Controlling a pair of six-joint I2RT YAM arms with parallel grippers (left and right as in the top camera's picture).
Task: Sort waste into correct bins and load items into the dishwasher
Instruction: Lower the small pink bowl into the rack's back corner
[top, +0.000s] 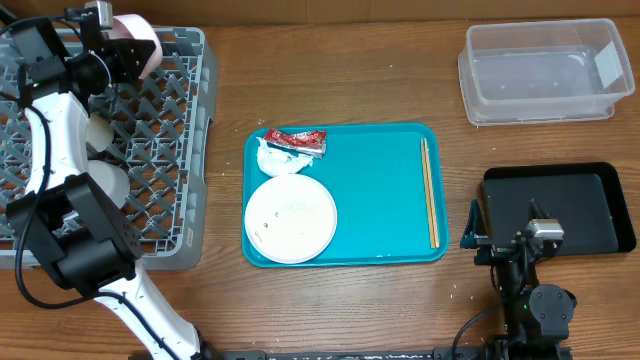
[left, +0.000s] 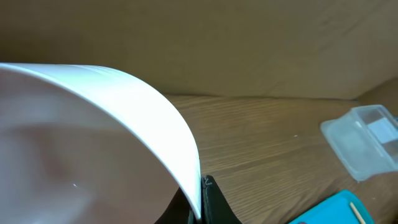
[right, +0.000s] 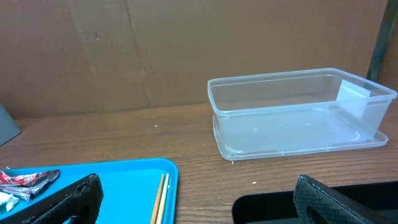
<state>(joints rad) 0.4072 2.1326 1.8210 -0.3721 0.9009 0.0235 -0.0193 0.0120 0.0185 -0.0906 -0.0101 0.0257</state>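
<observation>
Holding the pink dish (top: 140, 48) by its rim, my left gripper (top: 118, 55) is clamped tight on it above the far edge of the dish rack (top: 175, 190), toward the corner nearest the teal tray (top: 380, 255). My right gripper (right: 199, 208) has its fingers spread wide with nothing between them, parked just beside the black tray (top: 555, 205).

The risk I see is position. The dish hangs so close to the rack's back rim that, let go here, it could catch the rim and tip out onto the table (top: 330, 70) instead of settling into the grid. The grip is only on a thin edge, so a quick wrist turn could let the dish swivel or slip. My left arm also crosses above a white cup (top: 98, 130) and a white bowl (top: 108, 185) sitting in the rack, and a careless descent could knock them.

Being round, the dish has no real long axis. It is tipped up on edge, not flat, with its hollow side toward my left wrist camera. I judge it wants lowering edge-first between the grid ribs.
</observation>
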